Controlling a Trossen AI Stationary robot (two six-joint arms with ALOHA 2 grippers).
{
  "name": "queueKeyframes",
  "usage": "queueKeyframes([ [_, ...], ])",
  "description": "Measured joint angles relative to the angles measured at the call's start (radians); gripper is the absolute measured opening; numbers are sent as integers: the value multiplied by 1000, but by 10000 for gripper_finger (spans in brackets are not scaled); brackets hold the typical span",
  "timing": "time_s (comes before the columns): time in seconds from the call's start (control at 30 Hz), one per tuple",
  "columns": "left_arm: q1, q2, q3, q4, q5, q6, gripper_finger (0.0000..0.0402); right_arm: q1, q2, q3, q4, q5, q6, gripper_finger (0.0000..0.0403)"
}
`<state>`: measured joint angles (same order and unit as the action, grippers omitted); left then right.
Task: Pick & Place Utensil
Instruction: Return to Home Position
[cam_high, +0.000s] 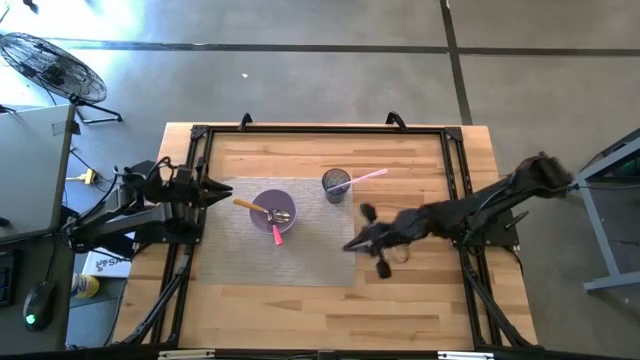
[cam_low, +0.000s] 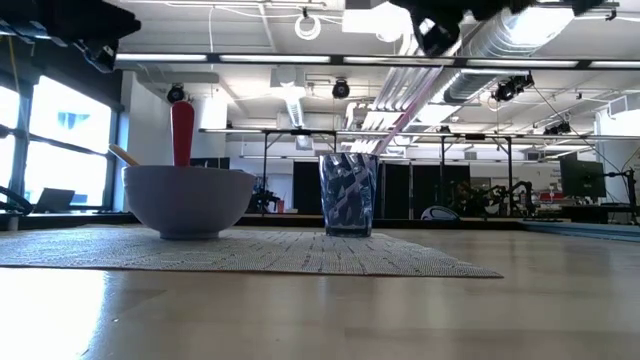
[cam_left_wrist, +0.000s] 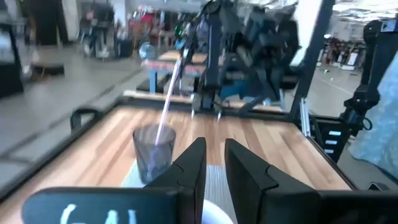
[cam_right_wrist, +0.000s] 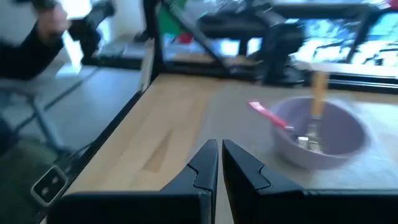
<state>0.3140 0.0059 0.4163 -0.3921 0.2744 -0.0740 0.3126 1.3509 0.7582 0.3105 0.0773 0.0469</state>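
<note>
The right gripper (cam_high: 352, 245) hangs above the wooden worktop (cam_high: 420, 310) at the right edge of the grey woven mat (cam_high: 310, 258), pointing toward the left arm. In its wrist view its fingers (cam_right_wrist: 200, 168) are drawn almost together with only a thin slit between them, and they hold nothing. Ahead of it on the mat stands the purple bowl (cam_high: 272, 212). The pink fork (cam_high: 277, 236) leans out over the bowl's near rim, and the yellow spoon (cam_high: 247, 205) rests inside with its handle sticking out over the rim toward the left arm. Near the bowl, toward the far right corner of the mat, stands the blue glass (cam_high: 337, 184). The pink straw (cam_high: 369, 176) stands in it, tilted so that its free end leans out to the right. From worktop height the bowl and the glass stand upright and apart, and the straw slants up out of the glass. The left gripper (cam_high: 226, 193) waits at the left edge of the mat, aimed at the bowl. Its fingers (cam_left_wrist: 194, 165) are also close together with a narrow gap, and they too are empty.
</note>
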Motion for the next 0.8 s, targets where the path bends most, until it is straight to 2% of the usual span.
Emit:
queueKeyframes([
  [0.1, 0, 10, -6, 1, -30, -60, 55, -30, -145, -132, 81, 43, 51, 16],
  [0.2, 0, 11, -38, 52, -25, -85, 55, -32, -293, -251, 144, 187, 120, 16],
  [0.33, 0, 0, -82, 134, -78, -83, 55, -32, -471, -391, 161, 410, 129, 16],
  [0.43, 0, 2, -139, 219, -97, -77, 55, -32, -559, -493, 215, 504, 242, 16],
  [0.5, 0, 2, -172, 283, -96, -74, 55, -33, -613, -558, 250, 462, 226, 16],
  [0.63, 0, 1, -243, 381, -99, -49, 55, -72, -732, -659, 358, 224, 71, 16],
  [0.8, 0, 0, -326, 508, -99, -16, 55, -152, -910, -748, 308, 112, 58, 16],
])
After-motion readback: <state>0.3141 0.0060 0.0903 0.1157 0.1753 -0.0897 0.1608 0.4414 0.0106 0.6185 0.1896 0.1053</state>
